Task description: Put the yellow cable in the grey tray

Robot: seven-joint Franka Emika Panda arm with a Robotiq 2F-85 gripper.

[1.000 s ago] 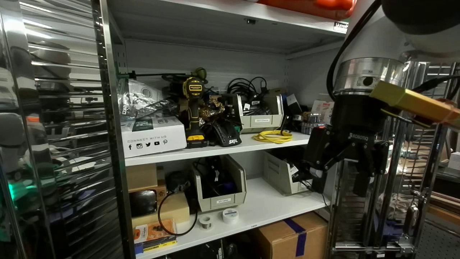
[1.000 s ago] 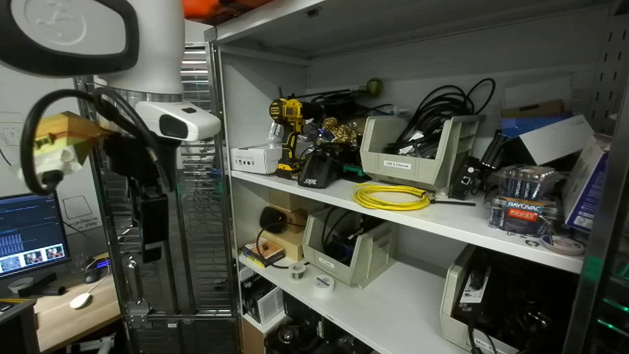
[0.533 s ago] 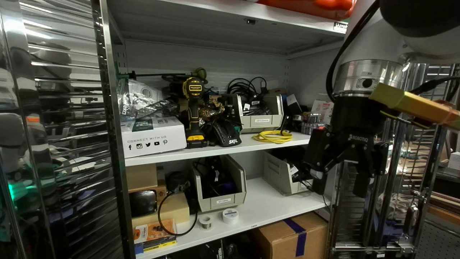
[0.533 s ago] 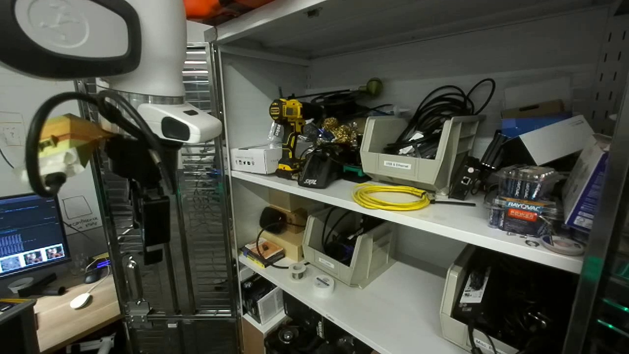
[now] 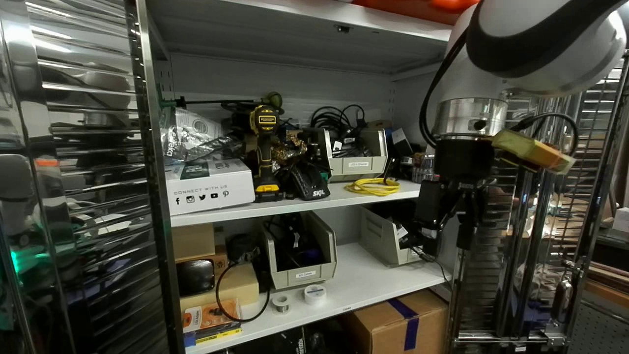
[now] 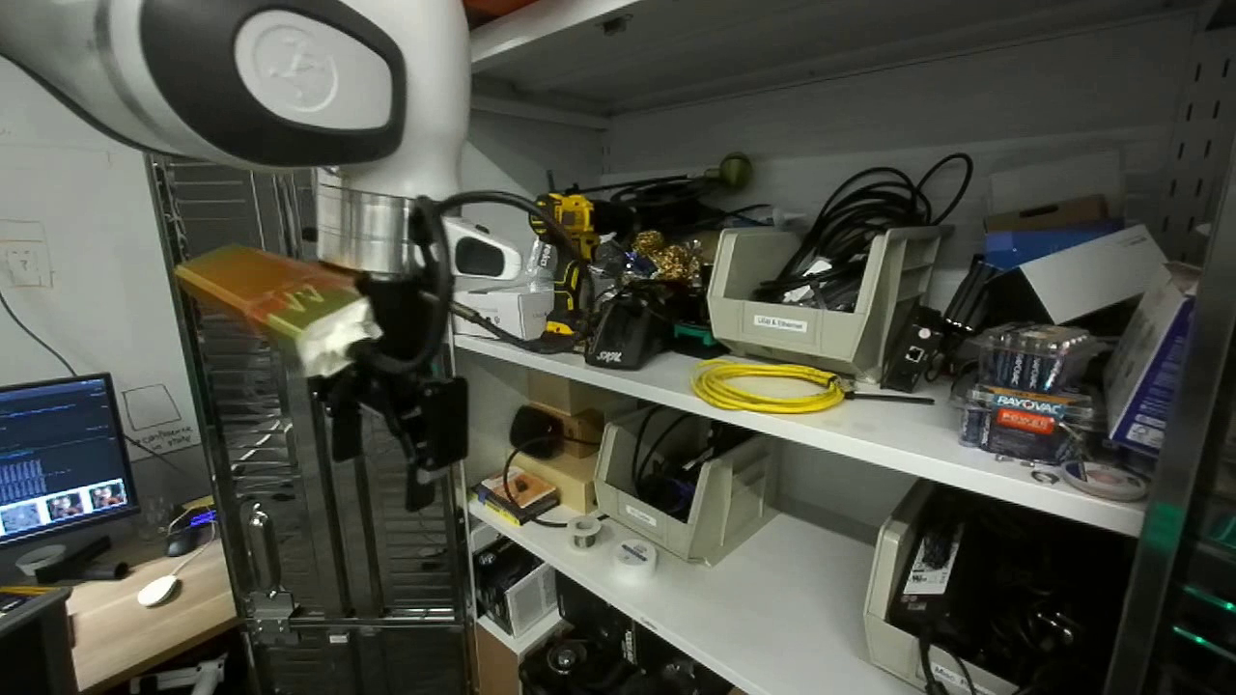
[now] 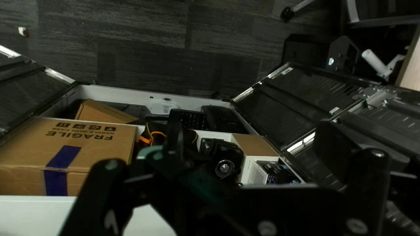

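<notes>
The yellow cable (image 5: 369,187) lies as a flat coil near the front edge of the middle shelf; it also shows in an exterior view (image 6: 768,402). A light grey tray (image 6: 801,349) with black cables rising out of it stands right behind the coil, and shows in an exterior view (image 5: 344,173) too. Similar grey bins stand on the shelf below. My gripper (image 5: 448,242) hangs in front of the cabinet, to one side of the cable and apart from it. Its fingers are spread and empty, also in the wrist view (image 7: 254,141). The cable is out of the wrist view.
A yellow-black drill (image 6: 570,261), a black charger (image 6: 628,333) and a white box (image 5: 211,189) stand on the cable's shelf. Battery packs (image 6: 1028,415) are at its far end. Lower grey bins (image 5: 304,275) hold dark cables. Open cabinet doors (image 5: 491,305) flank the shelves.
The arm has moved toward the shelves and the gripper has turned, so both fingers now show in both exterior views. The cable and the trays have not moved.
</notes>
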